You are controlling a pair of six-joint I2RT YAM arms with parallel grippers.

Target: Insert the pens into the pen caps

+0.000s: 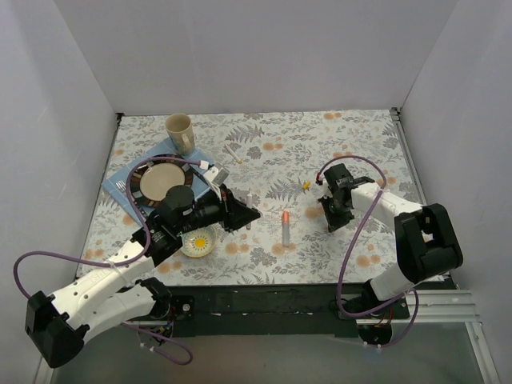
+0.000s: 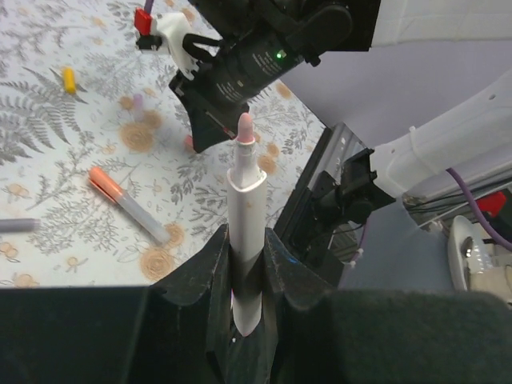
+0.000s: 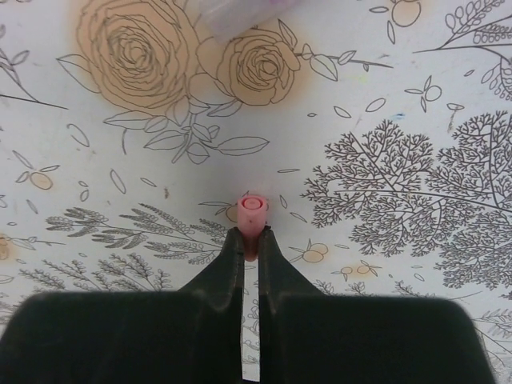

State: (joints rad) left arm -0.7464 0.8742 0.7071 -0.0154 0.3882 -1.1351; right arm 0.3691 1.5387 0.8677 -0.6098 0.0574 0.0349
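My left gripper [image 2: 246,240] is shut on a pale pen with a pink tip [image 2: 243,172], which sticks out toward the right arm. In the top view it [image 1: 250,214] hovers left of centre. My right gripper [image 3: 250,236] is shut on a small pink cap [image 3: 254,212], held just above the cloth; in the top view it [image 1: 332,218] is right of centre. An orange-capped pen [image 1: 286,229] lies between the arms and also shows in the left wrist view [image 2: 128,204]. A yellow cap [image 1: 306,186] lies nearby. Another pale pen [image 1: 233,153] lies further back.
A beige cup [image 1: 179,132], a plate [image 1: 164,182] with dark cutlery on a blue mat [image 1: 120,186], and a small yellow bowl [image 1: 198,242] stand at the left. Grey walls enclose the floral tablecloth [image 1: 352,144]. A purple-grey pen end [image 2: 16,226] shows at the left edge of the left wrist view.
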